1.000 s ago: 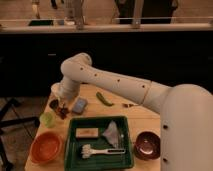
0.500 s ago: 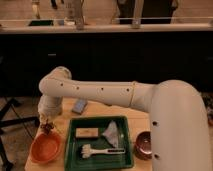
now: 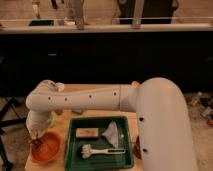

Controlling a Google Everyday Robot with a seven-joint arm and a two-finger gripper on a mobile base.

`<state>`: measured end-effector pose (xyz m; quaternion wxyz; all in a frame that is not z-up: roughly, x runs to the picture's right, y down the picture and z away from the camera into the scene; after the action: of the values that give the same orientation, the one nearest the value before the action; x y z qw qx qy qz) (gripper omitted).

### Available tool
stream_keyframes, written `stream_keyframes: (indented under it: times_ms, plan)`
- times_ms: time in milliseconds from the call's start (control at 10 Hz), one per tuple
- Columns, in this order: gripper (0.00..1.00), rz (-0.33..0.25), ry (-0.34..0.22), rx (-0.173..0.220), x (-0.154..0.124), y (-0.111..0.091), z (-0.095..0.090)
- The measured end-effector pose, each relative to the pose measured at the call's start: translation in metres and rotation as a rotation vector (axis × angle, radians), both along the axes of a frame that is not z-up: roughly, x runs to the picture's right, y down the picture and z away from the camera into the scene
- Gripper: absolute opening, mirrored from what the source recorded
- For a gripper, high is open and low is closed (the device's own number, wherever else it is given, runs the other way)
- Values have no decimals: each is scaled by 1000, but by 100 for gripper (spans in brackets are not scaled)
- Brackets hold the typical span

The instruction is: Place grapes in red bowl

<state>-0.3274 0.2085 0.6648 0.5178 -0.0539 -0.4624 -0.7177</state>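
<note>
Currently poised directly over red bowl (image 3: 45, 148) at table's left edge: gripper (image 3: 36, 142), pinching grapes (image 3: 35, 144) just above bowl's near-left rim. Bowl lying straight below load; judged ready for release. Green tray (image 3: 100, 145) alongside to right.

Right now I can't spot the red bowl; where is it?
Lower left of the camera view: the red bowl sits left of the green tray, under the gripper.

Arm swung across to the far left, bent down at the wrist.
Thick white upper link (image 3: 160, 125) rising on the right, forearm (image 3: 85, 102) lying level leftward, wrist (image 3: 40, 117) turned downward, gripper (image 3: 36, 142) low at the left, pointing down.
</note>
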Motion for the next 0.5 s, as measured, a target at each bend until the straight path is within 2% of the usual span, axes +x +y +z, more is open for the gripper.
stream_keyframes:
  times_ms: [200,500]
  plan:
    - [0,-6,-7,-12,-2,10,3]
    - [1,20,4,-24,13,17,5]
